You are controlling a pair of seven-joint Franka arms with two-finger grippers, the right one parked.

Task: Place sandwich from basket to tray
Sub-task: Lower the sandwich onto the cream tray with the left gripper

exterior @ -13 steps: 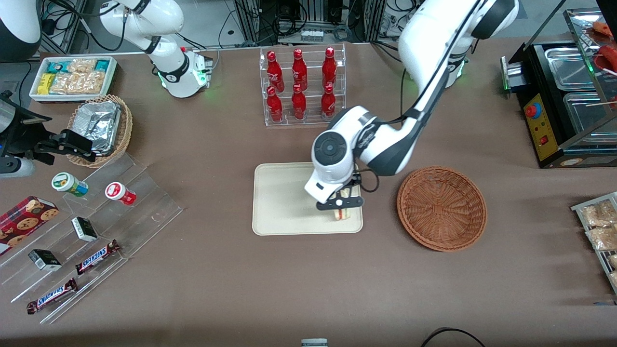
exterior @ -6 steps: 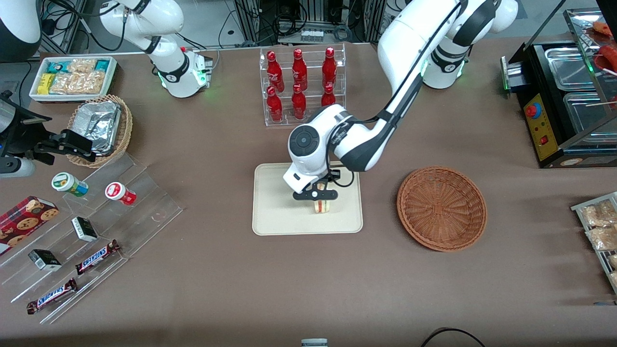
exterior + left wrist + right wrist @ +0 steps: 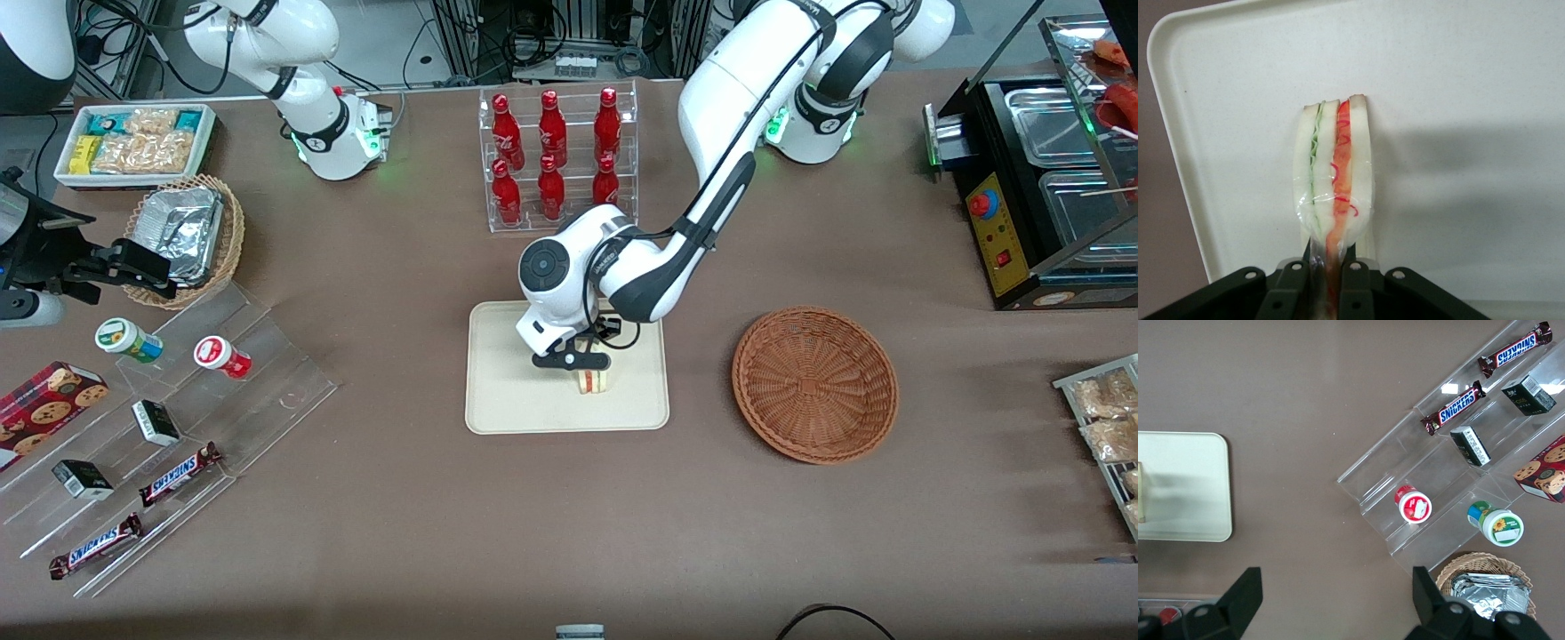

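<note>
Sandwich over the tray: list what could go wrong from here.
1. The gripper pinches the sandwich only at its narrow wrapped end, so it might slip or swing before release.
2. The sandwich hangs edge-on above the tray; let go like this, it would likely topple onto a face, possibly skidding.
3. The soft bread could get squashed if the arm presses it down against the tray.

Left arm outstretched, gripper point(image 3: 590, 372) low, fingers point(image 3: 1353, 280) pinched together
</note>
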